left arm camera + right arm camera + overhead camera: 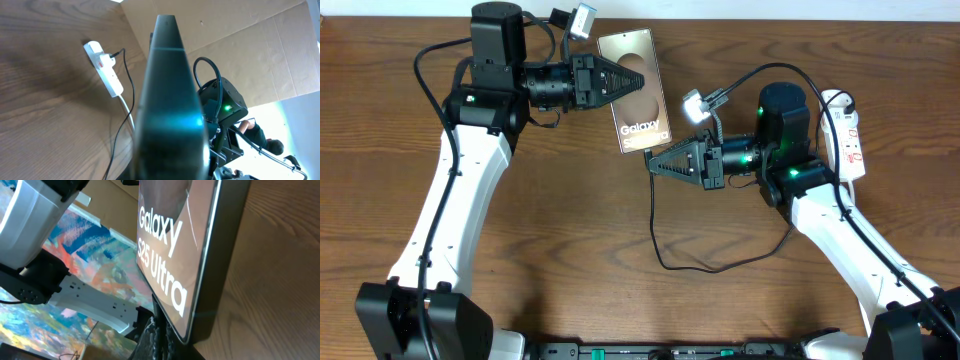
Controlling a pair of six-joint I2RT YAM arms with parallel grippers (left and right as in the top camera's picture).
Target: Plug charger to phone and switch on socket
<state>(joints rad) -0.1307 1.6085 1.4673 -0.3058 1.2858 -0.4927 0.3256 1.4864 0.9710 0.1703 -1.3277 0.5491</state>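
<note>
Insertion step: left gripper (pixel 632 78) pinches phone (pixel 642 120); right gripper (pixel 655 165) pinches charger (pixel 653 215), phone edge just ahead. Next move requires aligning tip with port.

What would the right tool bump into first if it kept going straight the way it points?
Most likely the phone: its lower end sits right ahead of the right tool, though depth is unclear.

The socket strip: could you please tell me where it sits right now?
In the overhead view, the socket strip lies near the right edge of the table, just outside the right arm, with the phone further left.
</note>
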